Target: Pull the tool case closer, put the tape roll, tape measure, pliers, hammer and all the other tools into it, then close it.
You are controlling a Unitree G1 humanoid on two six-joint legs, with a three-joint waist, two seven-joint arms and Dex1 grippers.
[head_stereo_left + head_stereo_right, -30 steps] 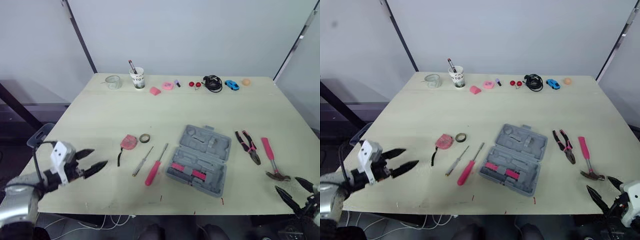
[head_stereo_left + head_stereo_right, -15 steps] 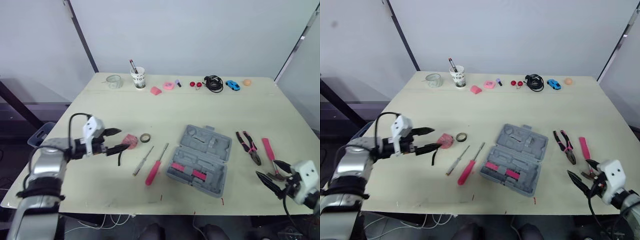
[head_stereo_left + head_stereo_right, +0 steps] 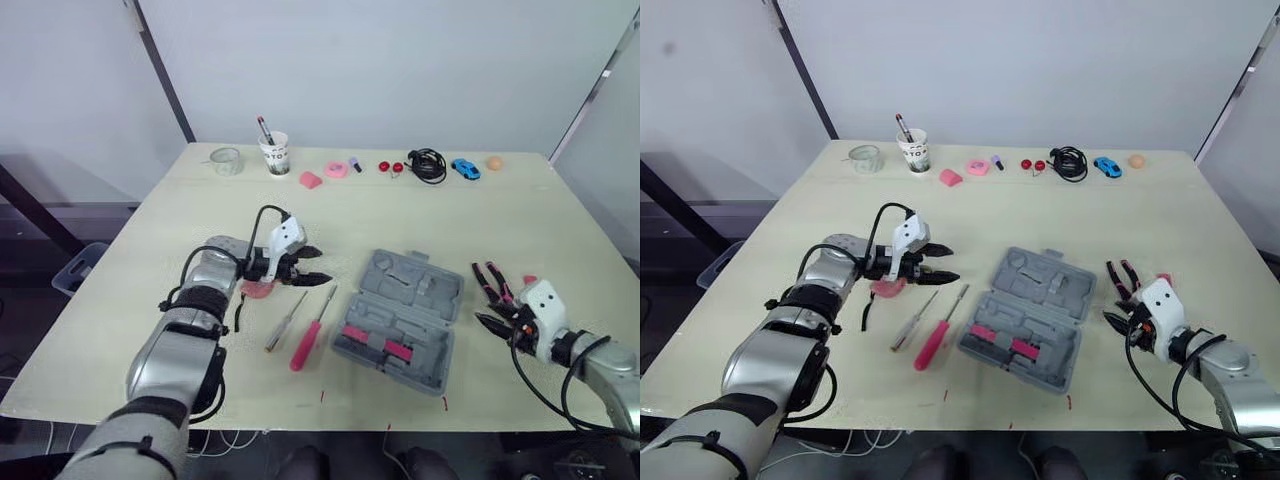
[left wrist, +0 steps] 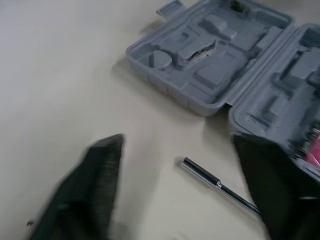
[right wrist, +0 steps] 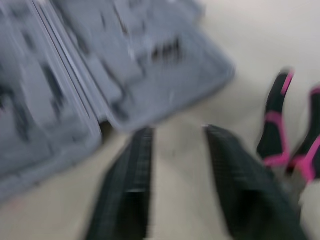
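Note:
The grey tool case [image 3: 400, 318] lies open in the middle of the table, with pink-handled pieces in its near half. My left gripper [image 3: 322, 266] hovers just left of it, open, with bare table between its fingers [image 4: 85, 190]; the tape roll is hidden beneath it. The pink tape measure [image 3: 255, 290] lies beside its wrist. Two screwdrivers [image 3: 308, 342] lie in front of it. My right gripper [image 3: 487, 318] sits right of the case, fingers [image 5: 125, 190] apart on nothing, next to the pliers [image 3: 490, 280]. The hammer's pink handle [image 3: 528, 281] peeks out behind it.
Along the far edge stand a glass jar [image 3: 225, 161], a cup with a pen [image 3: 275, 156], small pink items [image 3: 335, 171], a black cable [image 3: 427, 166], a blue toy car [image 3: 463, 169] and an orange ball [image 3: 492, 163]. The table's front edge is near.
Both arms swung in from the table's front corners. The left gripper moved right over the tape roll. The right gripper moved up beside the pliers. Both pairs of fingers have narrowed.

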